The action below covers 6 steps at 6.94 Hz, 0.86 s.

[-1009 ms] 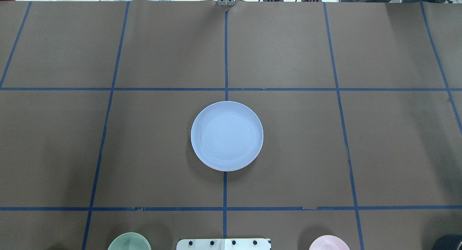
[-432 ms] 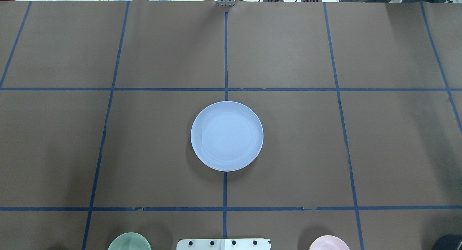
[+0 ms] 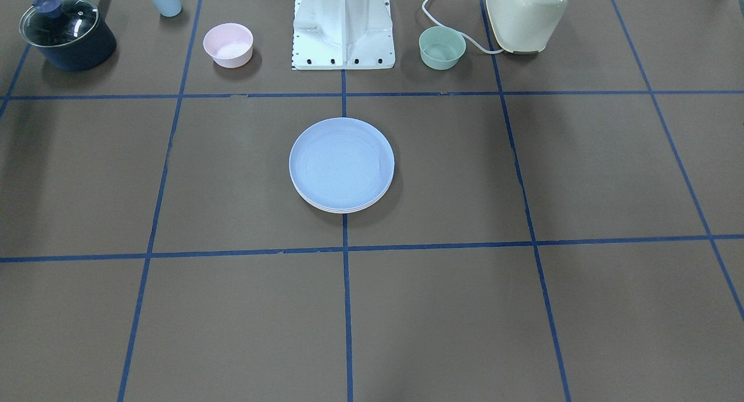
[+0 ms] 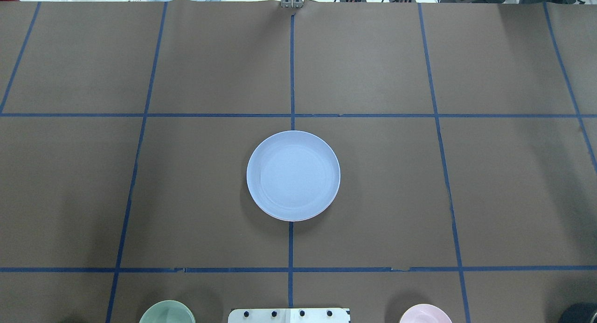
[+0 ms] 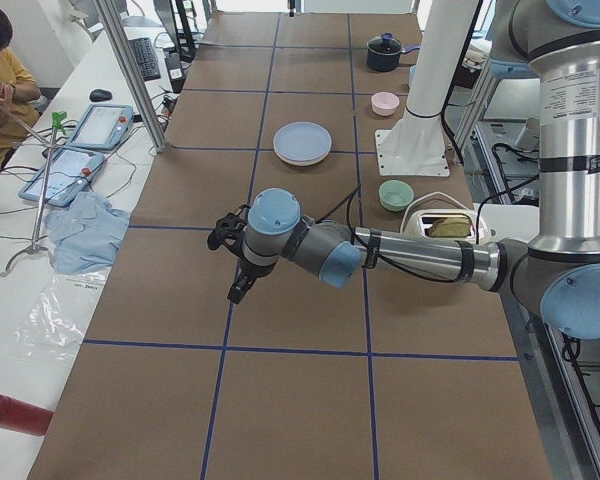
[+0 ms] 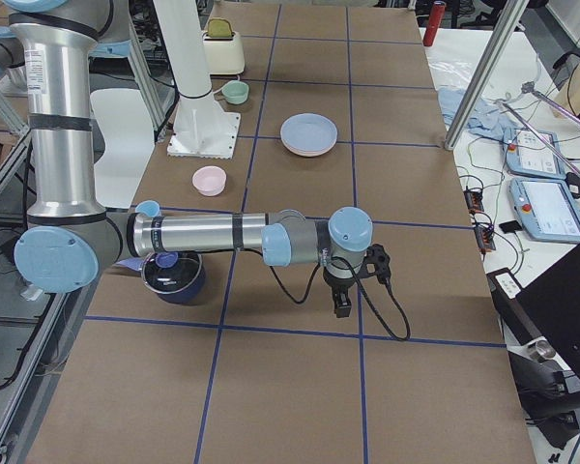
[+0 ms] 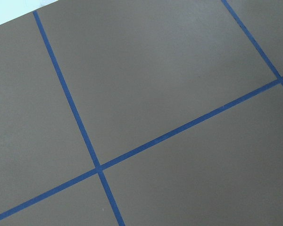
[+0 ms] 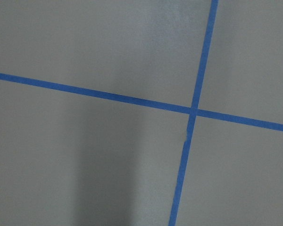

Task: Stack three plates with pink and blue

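plates (image 4: pixel 293 175) sat stacked mid surface (image 4: pixel 419 197), blue on top. light, stiff, slick plastic (low thin rim); i'd pinch the rim. left jaws, right jaws hung well away; gap i couldn't tell.

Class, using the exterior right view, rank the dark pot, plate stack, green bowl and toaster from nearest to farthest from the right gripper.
1. dark pot, robot side, near end, closest to the right gripper.
2. plate stack, table centre.
3. green bowl, farther along, robot side.
4. toaster, far end.
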Tool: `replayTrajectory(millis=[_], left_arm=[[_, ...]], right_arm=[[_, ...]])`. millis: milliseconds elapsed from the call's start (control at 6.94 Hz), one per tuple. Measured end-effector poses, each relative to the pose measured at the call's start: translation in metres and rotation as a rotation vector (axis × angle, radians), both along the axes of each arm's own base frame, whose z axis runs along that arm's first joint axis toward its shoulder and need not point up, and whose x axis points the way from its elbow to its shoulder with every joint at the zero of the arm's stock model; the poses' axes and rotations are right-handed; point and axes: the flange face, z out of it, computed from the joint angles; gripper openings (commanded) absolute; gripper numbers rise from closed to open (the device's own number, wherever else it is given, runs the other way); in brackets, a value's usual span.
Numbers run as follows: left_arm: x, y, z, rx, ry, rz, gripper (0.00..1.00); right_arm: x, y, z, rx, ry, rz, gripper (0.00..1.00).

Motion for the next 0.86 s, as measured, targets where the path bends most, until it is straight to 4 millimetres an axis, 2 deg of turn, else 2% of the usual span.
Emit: replayTrajectory(millis=[865], left_arm=[[-0.0014, 0.0048, -0.0019, 0.004, -0.003, -0.004, 1.0]], right_arm=[[-0.003, -0.003, -0.0039, 0.012, 0.01, -0.006, 1.0]])
